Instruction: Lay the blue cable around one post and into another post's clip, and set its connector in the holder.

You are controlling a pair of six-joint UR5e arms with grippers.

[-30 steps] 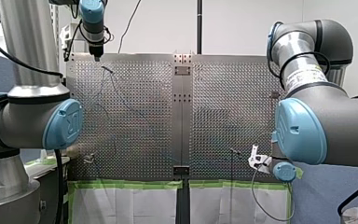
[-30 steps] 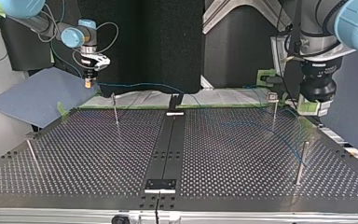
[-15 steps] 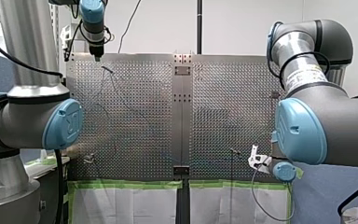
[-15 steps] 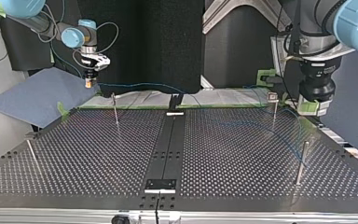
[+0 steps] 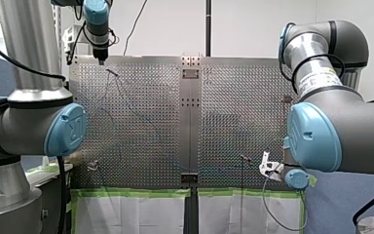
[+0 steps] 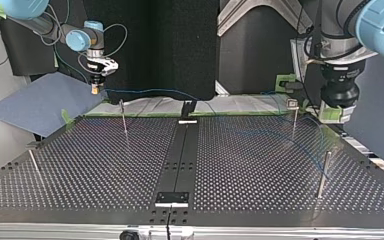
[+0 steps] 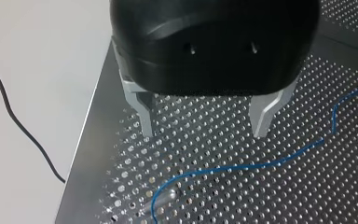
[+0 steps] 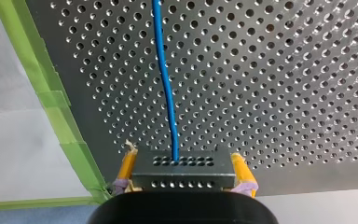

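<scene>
My right gripper (image 8: pixel 184 164) has its yellow pads (image 8: pixel 127 164) clamped on the dark connector (image 8: pixel 168 173). The blue cable (image 8: pixel 166 88) runs straight ahead from it over the perforated table (image 8: pixel 270 84), with green tape (image 8: pixel 51 100) along the edge beside it. In the top view this gripper hangs toward the table's ten o'clock, a thin post (image 6: pixel 124 117) at its five o'clock. My left gripper (image 7: pixel 203 133), metal fingers (image 7: pixel 144 116) apart and empty, hovers toward two o'clock; the cable curls by a metal post (image 7: pixel 165 197) below it.
</scene>
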